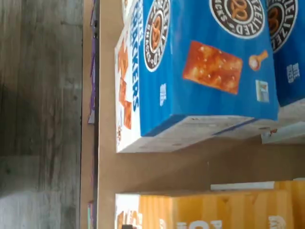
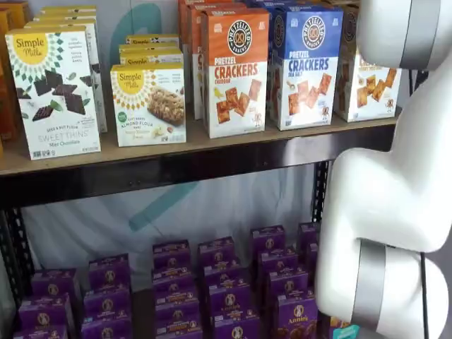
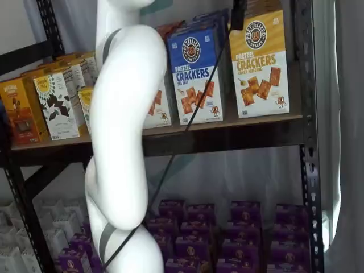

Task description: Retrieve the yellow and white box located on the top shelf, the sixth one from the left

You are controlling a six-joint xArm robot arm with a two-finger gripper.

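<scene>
The yellow and white box (image 3: 259, 65) stands upright at the right end of the top shelf (image 3: 227, 137), with pictured orange crackers on its front. In a shelf view the white arm covers part of the yellow and white box (image 2: 367, 86) on the top shelf (image 2: 176, 166). The wrist view shows its yellow top (image 1: 228, 207) across a strip of bare board from the blue-topped carton (image 1: 209, 62). My gripper (image 3: 238, 12) shows only as a dark finger at the picture's upper edge, in front of the box's top left corner, a cable beside it. The jaws stand open and hold nothing.
A blue-topped carton (image 3: 195, 74) stands just left of the yellow one, then an orange-topped carton (image 2: 235, 70) and Simple Mills boxes (image 2: 148, 102). Small purple boxes (image 2: 226, 289) fill the lower level. A black upright (image 3: 307, 131) stands right of the yellow box.
</scene>
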